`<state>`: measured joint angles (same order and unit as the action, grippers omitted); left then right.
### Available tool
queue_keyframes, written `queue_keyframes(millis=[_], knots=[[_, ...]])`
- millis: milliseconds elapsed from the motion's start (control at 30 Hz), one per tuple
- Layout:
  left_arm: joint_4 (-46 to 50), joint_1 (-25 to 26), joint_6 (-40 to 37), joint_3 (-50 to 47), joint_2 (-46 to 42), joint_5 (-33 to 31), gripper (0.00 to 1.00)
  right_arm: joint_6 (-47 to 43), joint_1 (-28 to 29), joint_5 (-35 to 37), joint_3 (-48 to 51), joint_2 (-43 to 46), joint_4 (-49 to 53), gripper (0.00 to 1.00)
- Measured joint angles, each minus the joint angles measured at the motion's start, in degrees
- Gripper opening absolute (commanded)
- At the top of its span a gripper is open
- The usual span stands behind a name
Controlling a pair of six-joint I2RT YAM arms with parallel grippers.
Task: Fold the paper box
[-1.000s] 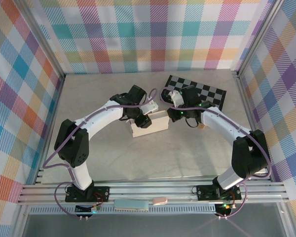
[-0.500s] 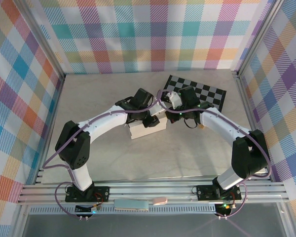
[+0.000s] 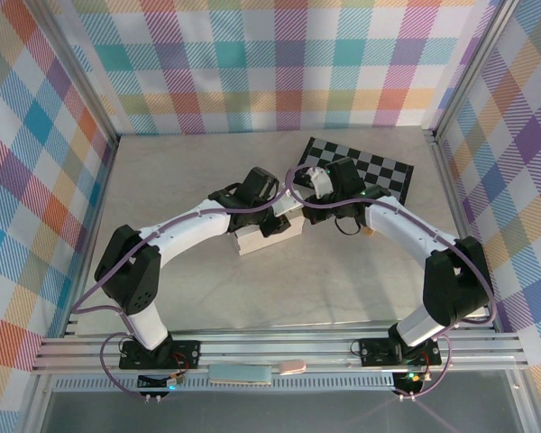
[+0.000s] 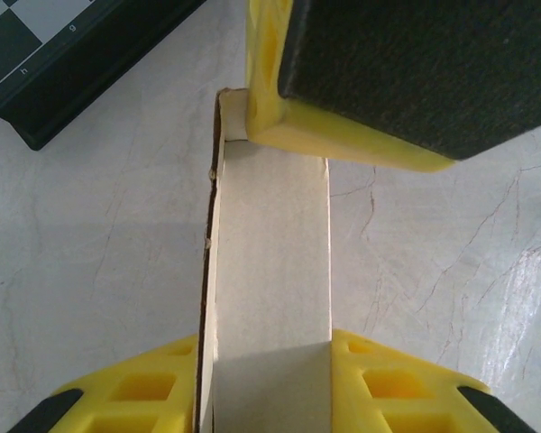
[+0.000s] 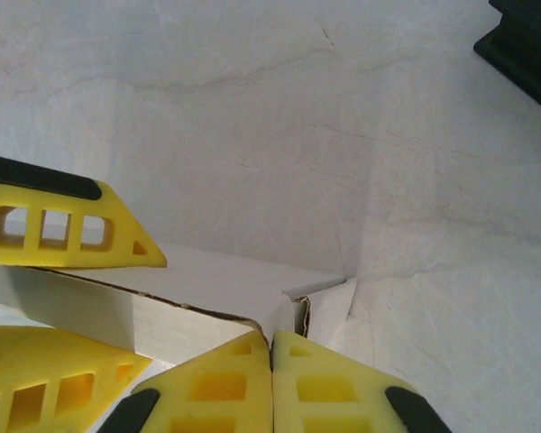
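Note:
The paper box (image 3: 252, 242) is a white, shallow cardboard box lying mid-table, left of the chequered board. My left gripper (image 3: 275, 224) reaches over its right part. In the left wrist view the box (image 4: 270, 234) runs as a narrow white wall between the two yellow fingers (image 4: 153, 388), which press on both of its sides; the left gripper (image 4: 266, 343) is shut on it. My right gripper (image 3: 299, 209) is at the box's far right end. In the right wrist view this gripper (image 5: 272, 336) is shut, its tips against the box (image 5: 216, 284) at a torn corner.
The black-and-grey chequered board (image 3: 379, 171) lies at the back right, close behind the right gripper; its edge shows as a dark corner (image 5: 527, 45) and as a dark slab (image 4: 54, 54). The pale marbled table (image 3: 180, 180) stretches left and toward the front.
The left gripper slid right along the box and its jaws closed in onto the box wall. The right gripper stayed at the box's right end.

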<state>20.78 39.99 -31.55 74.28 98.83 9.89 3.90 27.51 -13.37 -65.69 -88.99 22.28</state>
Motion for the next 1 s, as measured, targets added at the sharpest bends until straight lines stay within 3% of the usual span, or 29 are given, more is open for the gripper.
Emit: queue_keyframes(millis=[300,567,733,867,1000], knots=[[-0.2,0.0,-0.8,0.0,0.0,-1.7,0.3,10.0,-0.2,-2.5,0.3,1.9,3.5,0.26],[-0.2,0.0,-1.1,0.0,0.0,-1.9,0.3,21.4,-4.6,-7.0,0.6,5.7,3.1,0.41],[-0.2,0.0,-1.3,0.0,0.0,-1.9,0.3,31.3,-7.8,-10.3,-0.2,5.1,1.3,0.4],[-0.2,0.0,-1.3,0.0,0.0,-1.9,0.3,37.6,-8.0,-11.8,-6.7,-0.4,3.2,0.31],[-0.2,0.0,-1.3,0.0,0.1,-1.9,0.3,40.1,-7.6,-13.1,-14.0,-6.0,6.8,0.36]])
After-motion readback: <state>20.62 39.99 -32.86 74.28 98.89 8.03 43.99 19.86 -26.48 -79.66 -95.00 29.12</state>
